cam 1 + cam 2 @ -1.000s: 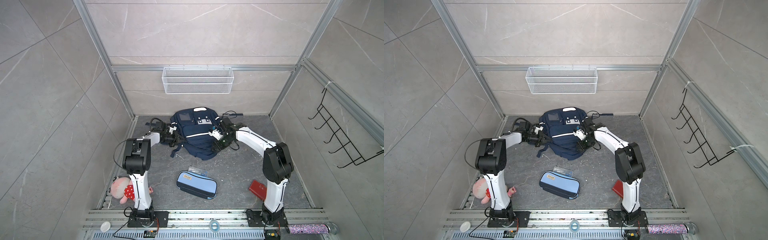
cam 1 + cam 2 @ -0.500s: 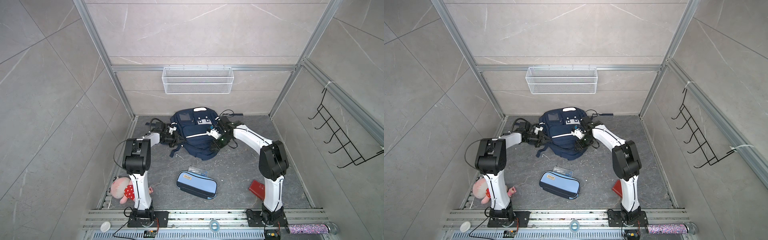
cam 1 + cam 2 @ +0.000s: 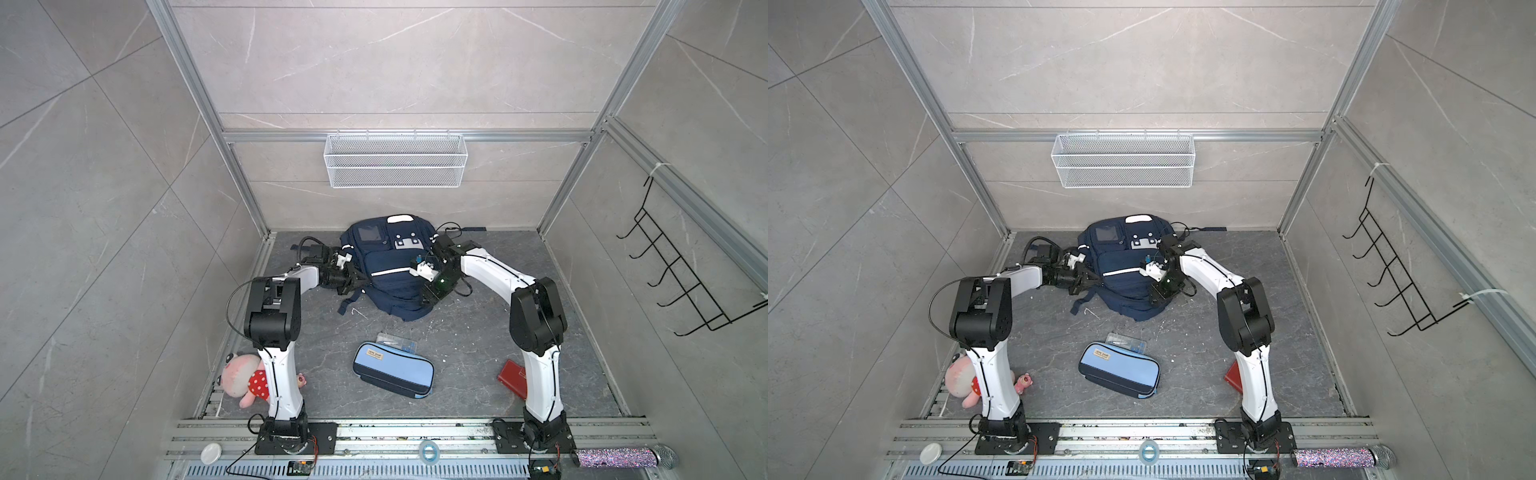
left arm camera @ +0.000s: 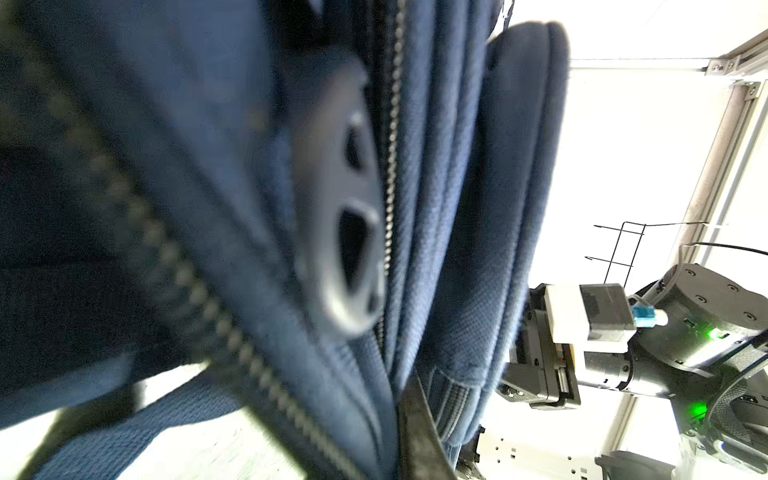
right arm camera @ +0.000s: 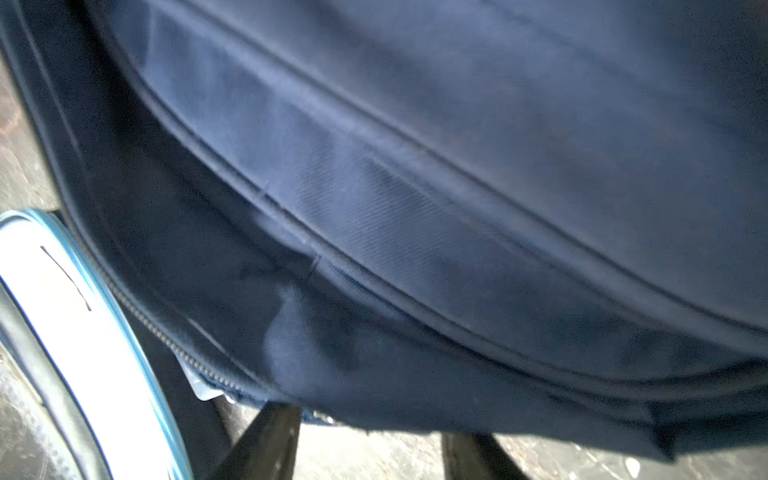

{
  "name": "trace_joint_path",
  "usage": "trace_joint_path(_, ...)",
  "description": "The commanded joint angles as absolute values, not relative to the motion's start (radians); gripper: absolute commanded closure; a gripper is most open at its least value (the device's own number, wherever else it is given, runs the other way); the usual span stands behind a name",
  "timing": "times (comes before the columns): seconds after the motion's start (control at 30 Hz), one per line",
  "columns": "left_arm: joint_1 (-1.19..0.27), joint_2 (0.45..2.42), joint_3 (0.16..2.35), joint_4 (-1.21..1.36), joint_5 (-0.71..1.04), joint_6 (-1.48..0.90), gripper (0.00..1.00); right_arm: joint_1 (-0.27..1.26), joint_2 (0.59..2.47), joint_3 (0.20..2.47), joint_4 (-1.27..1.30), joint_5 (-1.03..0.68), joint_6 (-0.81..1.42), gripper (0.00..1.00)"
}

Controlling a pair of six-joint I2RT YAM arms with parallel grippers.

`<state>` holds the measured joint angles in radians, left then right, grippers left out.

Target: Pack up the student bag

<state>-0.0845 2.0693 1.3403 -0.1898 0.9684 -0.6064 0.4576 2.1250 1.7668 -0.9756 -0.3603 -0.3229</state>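
Top views: both show the student bag [image 3: 390, 272] lying front face up on the grey floor [image 3: 478, 332], close to the back wall, with an arm at each side.
Bag details: navy fabric, a white stripe across the front pocket, and dark straps trailing onto the floor on its left.
Left gripper [image 3: 353, 279]: at the bag's left edge, jaws pressed together on a fold of the side fabric.
Left wrist view: navy cloth fills most of the picture. A grey zip pull [image 4: 345, 232] hangs beside a line of zip teeth, one dark finger [image 4: 415, 440] shows among the folds, and light shows under the cloth.
Right gripper [image 3: 429, 296]: low at the bag's near right corner, touching it.
Right wrist view: two dark fingers [image 5: 266, 444] stand apart with bare floor between them, and the bag's edge lies just over their tips. Nothing is pinched.
Pencil case [image 3: 392, 374]: light blue, flat on the floor, nearer the arm bases and well apart from the bag.
Clear box [image 3: 397, 341]: just behind the pencil case.
Plush toy [image 3: 241, 378]: pink, beside the left arm's base.
Red item [image 3: 513, 380]: flat on the floor by the right arm's base; I cannot tell what it is.
Wire basket [image 3: 395, 160]: white, on the back wall above the bag.
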Motion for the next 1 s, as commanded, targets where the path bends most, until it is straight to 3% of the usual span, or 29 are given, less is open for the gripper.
trace_joint_path(0.0,-0.060,2.020,1.351,-0.040,0.950,-0.626,1.00,0.479,2.170,1.776,-0.979,-0.363,-0.331,0.52)
trace_joint_path(0.5,-0.052,2.008,1.338,-0.054,0.941,-0.623,1.00,0.508,2.175,1.798,-0.958,-0.261,-0.350,0.85)
trace_joint_path(0.97,-0.051,1.995,1.325,-0.061,0.939,-0.618,1.00,0.508,2.168,1.779,-0.910,-0.290,-0.317,0.88)
